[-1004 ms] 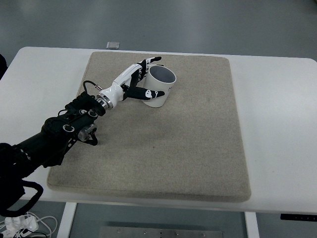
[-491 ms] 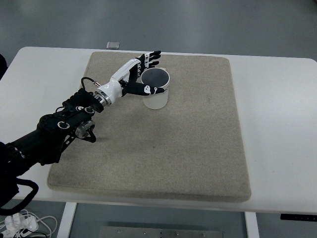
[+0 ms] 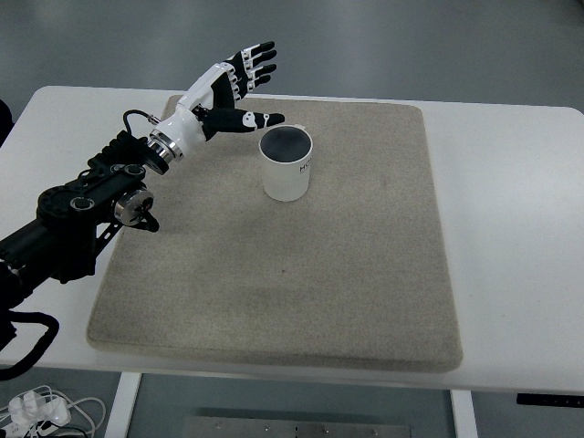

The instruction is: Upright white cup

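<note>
Okay, white cup (image 3: 286,165) stands upright on the mat (image 3: 347,274), just below-right of my left hand (image 3: 222,94), which hovers spread wide, holding nothing. I'd pull away up-left, keeping the thumb off the rim.

The left hand (image 3: 226,89) has a white back and black finger segments broken by white joints, with black fingertips. Behind it sits a silvery metal wrist ring, then a black forearm (image 3: 82,214) studded with round silver screw heads. A thin black cable (image 3: 137,117) loops out beside the wrist.
</note>
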You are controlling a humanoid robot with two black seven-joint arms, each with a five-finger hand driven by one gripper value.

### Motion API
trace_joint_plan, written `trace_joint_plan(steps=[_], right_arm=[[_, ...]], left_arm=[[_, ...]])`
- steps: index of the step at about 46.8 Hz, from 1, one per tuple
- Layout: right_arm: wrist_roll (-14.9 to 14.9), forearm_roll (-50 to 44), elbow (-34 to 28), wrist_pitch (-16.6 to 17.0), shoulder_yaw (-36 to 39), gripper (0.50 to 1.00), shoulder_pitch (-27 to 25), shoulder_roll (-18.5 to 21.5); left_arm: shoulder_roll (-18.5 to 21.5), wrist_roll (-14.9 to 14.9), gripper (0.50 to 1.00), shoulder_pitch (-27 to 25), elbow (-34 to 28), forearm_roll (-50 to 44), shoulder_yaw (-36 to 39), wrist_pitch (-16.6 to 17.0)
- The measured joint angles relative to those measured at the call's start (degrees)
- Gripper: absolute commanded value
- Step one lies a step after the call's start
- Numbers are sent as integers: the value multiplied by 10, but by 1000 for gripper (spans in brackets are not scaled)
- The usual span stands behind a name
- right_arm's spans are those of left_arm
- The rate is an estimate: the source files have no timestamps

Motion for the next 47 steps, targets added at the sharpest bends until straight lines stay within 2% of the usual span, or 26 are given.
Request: trace_joint_plan(steps=[9, 23, 33, 35, 43, 47], right_arm=[[0, 0, 0, 0, 0, 952, 0, 0], [0, 0, 0, 0, 0, 952, 0, 0], [0, 0, 0, 0, 0, 952, 0, 0], [0, 0, 0, 0, 0, 952, 0, 0], [0, 1, 1, 0, 0, 952, 0, 0], [0, 1, 0, 0, 0, 952, 0, 0]], left_arm=[[11, 0, 996, -26, 9, -74, -17, -12], [4, 0, 996, -65, 81, -226, -10, -11], [-5, 0, 994, -74, 103, -275, -17, -3], [-8, 11, 996, -75, 105, -294, -19, -1], [-12, 95, 996, -85, 131, -414, -19, 0], [-13, 120, 996, -86, 141, -442, -19, 0]])
